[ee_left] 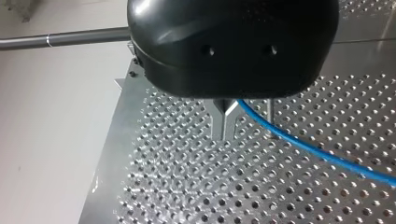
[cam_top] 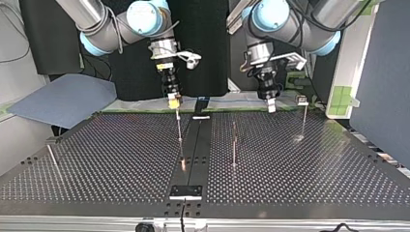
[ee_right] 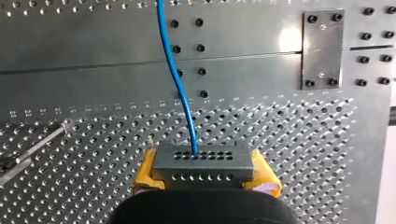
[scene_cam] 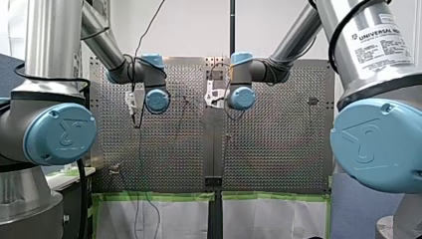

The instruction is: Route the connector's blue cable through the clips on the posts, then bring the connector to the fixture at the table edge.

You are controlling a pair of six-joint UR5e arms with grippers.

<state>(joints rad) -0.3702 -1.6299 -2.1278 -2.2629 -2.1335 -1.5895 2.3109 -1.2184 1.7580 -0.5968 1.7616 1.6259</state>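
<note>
1. My right gripper [ee_right: 203,173] pinches the grey connector [ee_right: 201,159] between yellow pads [ee_right: 264,176]
2. The blue cable [ee_right: 178,84] leaves the connector's top face, running ahead over the perforated table [ee_right: 303,154]
3. Further along the cable from the connector, my left gripper [ee_left: 224,133] has its metal fingers pressed together on it

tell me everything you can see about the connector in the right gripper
The connector is a small grey block, metal by its look, with three rows of small round holes: two rows on the face toward the table ahead and one on the face toward the camera. It sits level, clamped from both sides between the yellow pads of my right gripper, over the perforated table. The blue cable leaves a hole in the farther face and curves away ahead of the gripper.
</note>
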